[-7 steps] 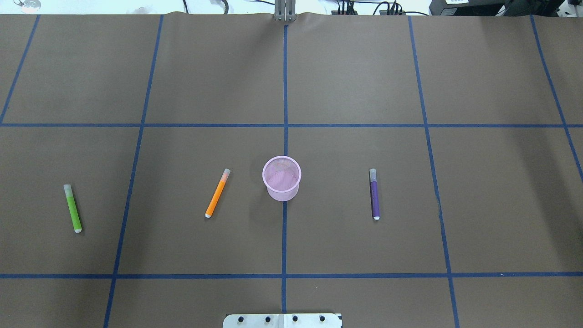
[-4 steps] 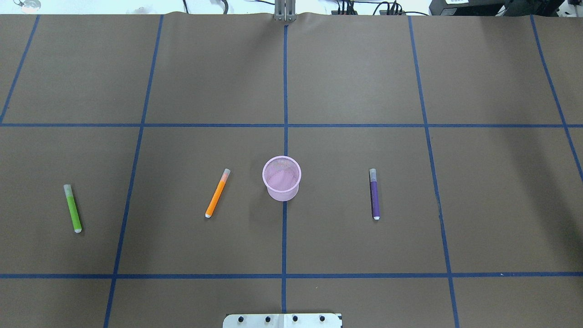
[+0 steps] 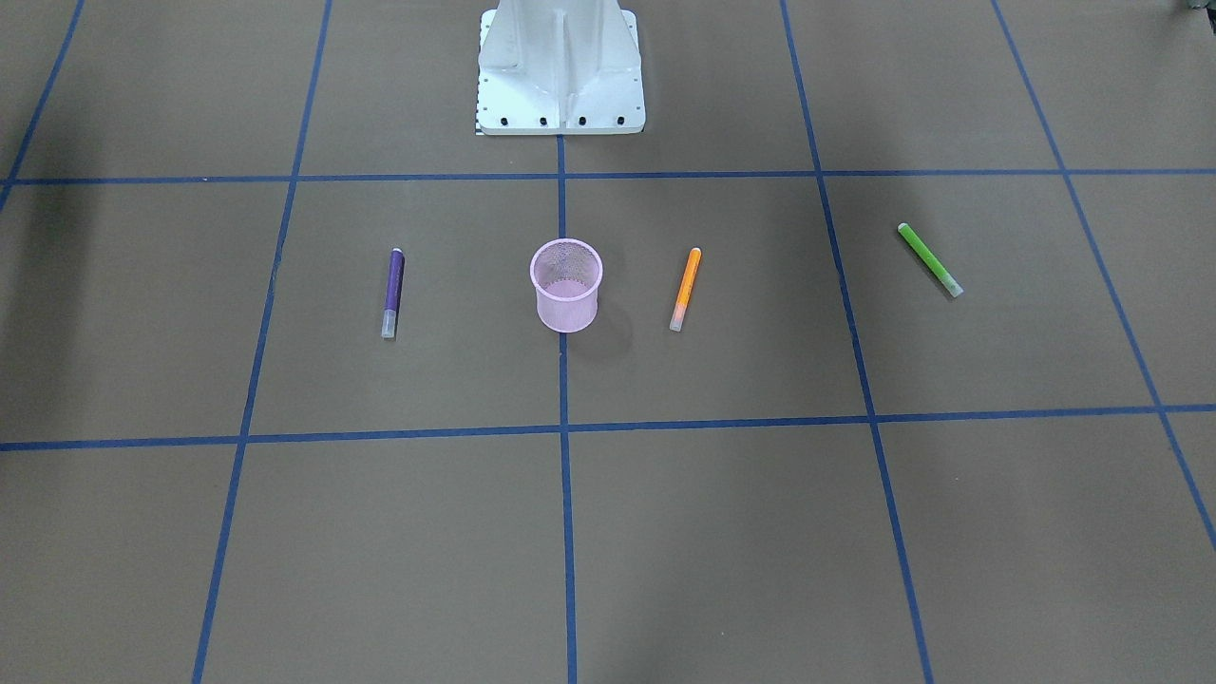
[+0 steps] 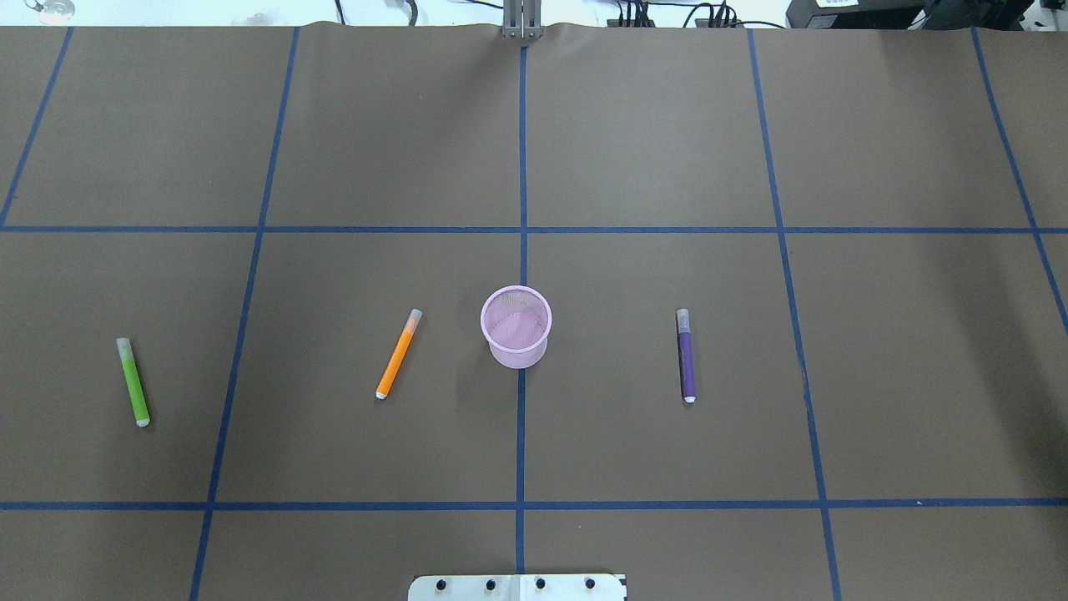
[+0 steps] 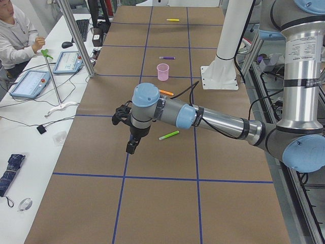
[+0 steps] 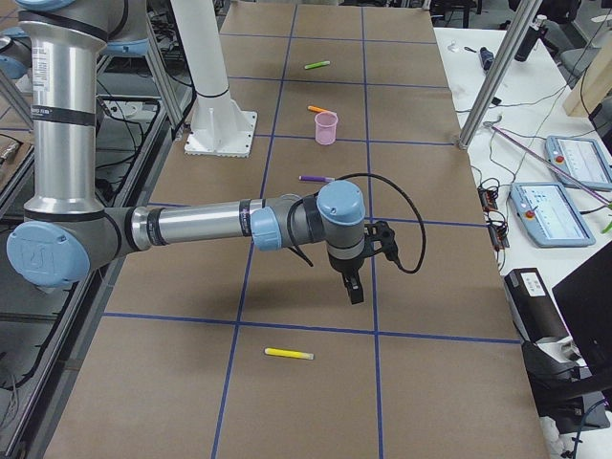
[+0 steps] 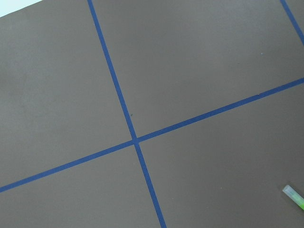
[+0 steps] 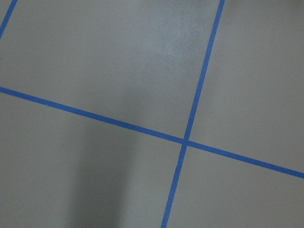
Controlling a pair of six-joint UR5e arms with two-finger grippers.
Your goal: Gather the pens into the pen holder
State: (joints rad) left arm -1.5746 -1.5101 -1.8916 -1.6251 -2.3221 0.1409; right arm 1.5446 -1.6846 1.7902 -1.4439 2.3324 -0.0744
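Observation:
The pink mesh pen holder (image 4: 516,327) stands upright and empty at the table's middle. The orange pen (image 4: 398,354) lies just left of it, the green pen (image 4: 133,382) far left, and the purple pen (image 4: 686,355) to its right. The yellow pen (image 6: 289,354) lies far out on the right end, outside the overhead view. My left gripper (image 5: 131,147) hovers above the table near the green pen (image 5: 169,135). My right gripper (image 6: 355,292) hovers between the purple pen (image 6: 316,178) and the yellow pen. I cannot tell whether either is open or shut. The green pen's cap shows in the left wrist view (image 7: 294,196).
Blue tape lines grid the brown table cover. A white stand's base plate (image 4: 517,587) sits at the near edge. An operator (image 5: 15,35) sits by a side bench with tablets (image 5: 30,83) and a metal pole (image 5: 76,35).

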